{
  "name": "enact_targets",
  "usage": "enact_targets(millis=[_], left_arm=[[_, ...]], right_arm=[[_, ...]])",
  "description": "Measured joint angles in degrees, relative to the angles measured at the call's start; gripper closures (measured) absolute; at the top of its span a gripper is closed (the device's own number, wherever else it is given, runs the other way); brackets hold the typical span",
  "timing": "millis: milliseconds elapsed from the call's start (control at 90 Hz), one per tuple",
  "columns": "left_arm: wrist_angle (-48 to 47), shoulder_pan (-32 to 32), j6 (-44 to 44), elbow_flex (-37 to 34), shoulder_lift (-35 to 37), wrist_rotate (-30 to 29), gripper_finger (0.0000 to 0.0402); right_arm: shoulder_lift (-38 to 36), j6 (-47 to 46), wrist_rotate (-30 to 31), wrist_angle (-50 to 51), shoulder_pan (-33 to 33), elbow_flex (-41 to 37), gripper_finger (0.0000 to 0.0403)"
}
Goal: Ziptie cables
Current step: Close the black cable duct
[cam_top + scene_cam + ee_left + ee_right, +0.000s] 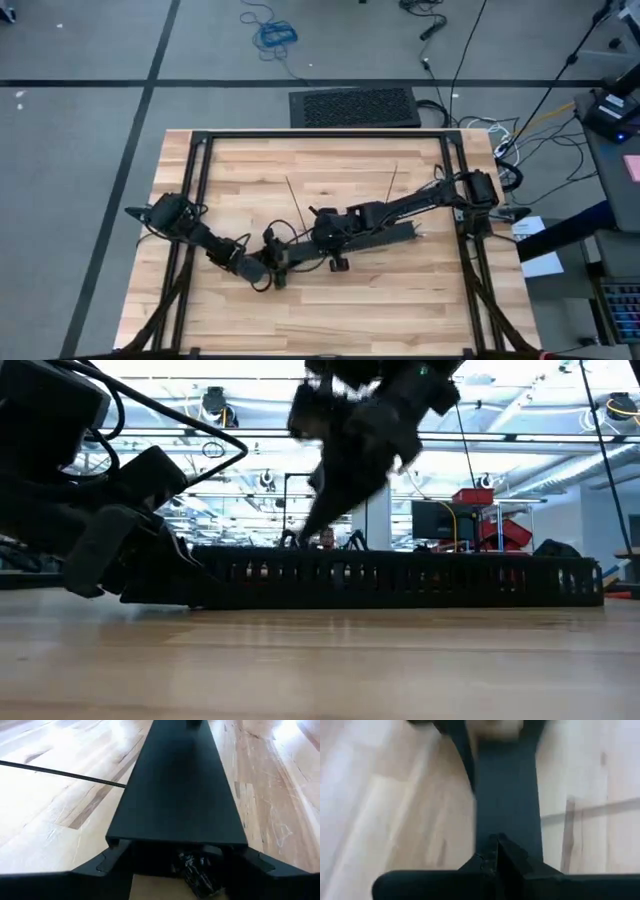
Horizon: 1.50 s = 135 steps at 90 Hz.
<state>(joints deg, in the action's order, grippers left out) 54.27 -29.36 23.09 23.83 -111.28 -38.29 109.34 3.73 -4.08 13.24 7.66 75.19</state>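
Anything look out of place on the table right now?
Two zipties are looped on the black bar, their tails splayed at angles. The left tool and right tool crowd the bar's left end. Nothing looks spilled or damaged.

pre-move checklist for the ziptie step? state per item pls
1. Black slotted bar flat on table: ok, per low view.
2. Left pincer at the bar's end: ok.
3. Right pincer over the bar: ok.
4. Zipties reachable: ok, two thin tails stick out from the bar.
5. Cables seated in the bar: cannot tell, lid hides them.
6. Either pincer gripping anything: cannot tell.
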Motion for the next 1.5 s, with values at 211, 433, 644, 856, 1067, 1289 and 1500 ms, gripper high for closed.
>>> enact_targets(millis=[211,433,644,856,1067,1289,1500], left_arm=[[-0.85,-0.07,1.22,0.02,0.00,1.22,0.0164],[-1.25,-0.07,1.42,0.06,0.02,1.61,0.0164],[-1.63,-0.39,1.92,0.11,0.02,1.69,0.0164],[-1.99,-0.45,1.95,0.15,0.02,1.80,0.0164],[-2.18,-0.74,2.21,0.13,0.02,2.02,0.0164],[-1.17,-0.64,2.50,0.11,-0.02,2.72,0.0164],[-1.15,0.14,0.61,1.80,-0.09,4.63,0.0164]], right_arm=[[2.73,1.86,-0.13,-7.27,-0.32,0.16,0.0403],[7.52,2.64,-0.59,-6.83,-0.90,3.17,0.0403],[7.51,0.67,0.01,4.29,-1.76,4.37,0.0403],[7.41,-0.31,1.36,9.72,-1.01,4.38,0.0403],[5.66,-0.04,4.11,9.89,0.25,3.97,0.0403],[5.67,5.57,3.59,1.54,1.58,9.70,0.0403],[11.14,7.94,3.49,3.64,0.96,16.69,0.0403]])
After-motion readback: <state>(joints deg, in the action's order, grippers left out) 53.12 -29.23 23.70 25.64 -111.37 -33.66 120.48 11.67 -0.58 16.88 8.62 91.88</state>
